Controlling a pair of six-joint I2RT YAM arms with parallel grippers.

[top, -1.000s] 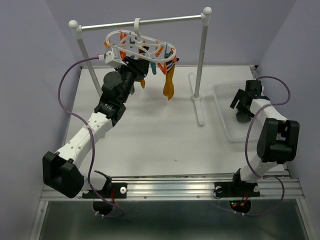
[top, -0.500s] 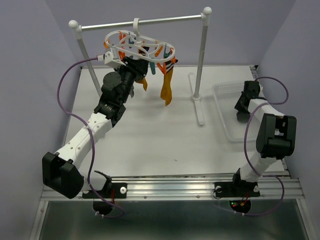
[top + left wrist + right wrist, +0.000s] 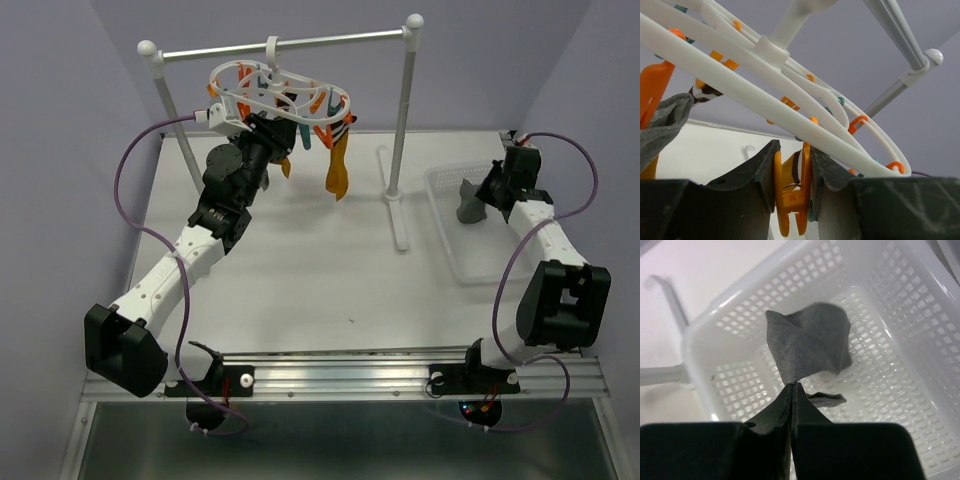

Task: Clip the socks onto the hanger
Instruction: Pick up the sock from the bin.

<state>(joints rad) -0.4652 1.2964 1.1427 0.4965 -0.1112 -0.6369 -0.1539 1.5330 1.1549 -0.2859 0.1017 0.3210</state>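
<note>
Left hand (image 3: 792,170) pinches 1 orange clip (image 3: 790,202); right hand (image 3: 791,390) holds 1 grey sock (image 3: 810,345).

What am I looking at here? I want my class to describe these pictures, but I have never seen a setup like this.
Two robot arms are bolted to a table. One picture looks down from above; the other two come from small cameras on each arm's wrist. A white hanger with coloured clips hangs from a rail, with a mustard sock already clipped on. The left fingers squeeze an orange clip. The right fingers pinch a grey sock above a white basket.
</note>
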